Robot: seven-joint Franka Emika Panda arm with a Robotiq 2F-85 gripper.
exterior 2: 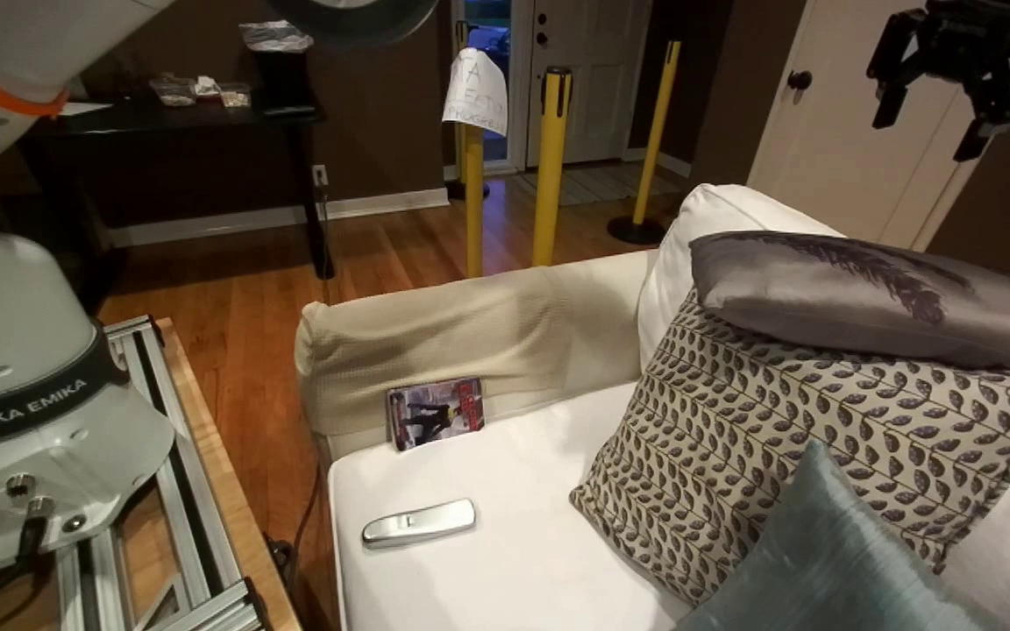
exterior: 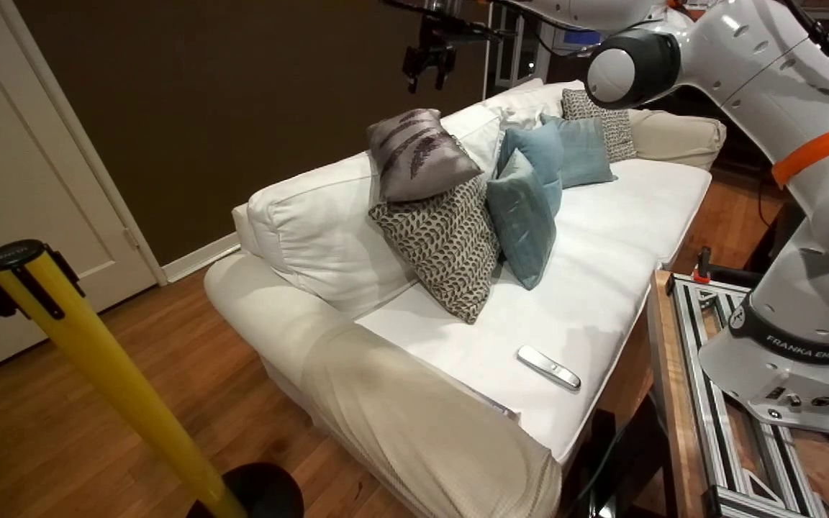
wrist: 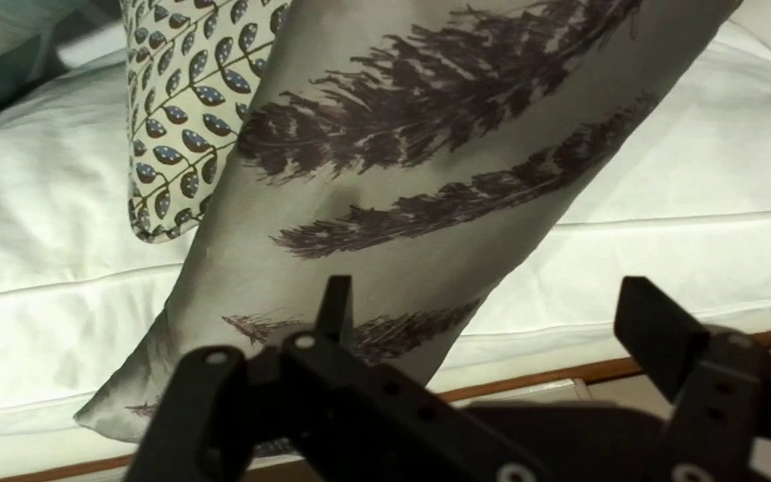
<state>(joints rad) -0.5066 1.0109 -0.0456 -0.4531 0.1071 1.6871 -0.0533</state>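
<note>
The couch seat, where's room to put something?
The seat is bare between the silver gadget, the picture case and the leafy pillow, and in front of the blue pillows. It's crowded by the backrest: the gray pillow lies on the leafy one.

Your gripper (wrist: 486, 301) is black; you have a silvery-grey satin throw pillow (wrist: 385, 201) with dark purple feather prints; a cream throw pillow (exterior 2: 750, 438) with brown leafy vines; a plain white seat cushion (exterior: 529, 324).
</note>
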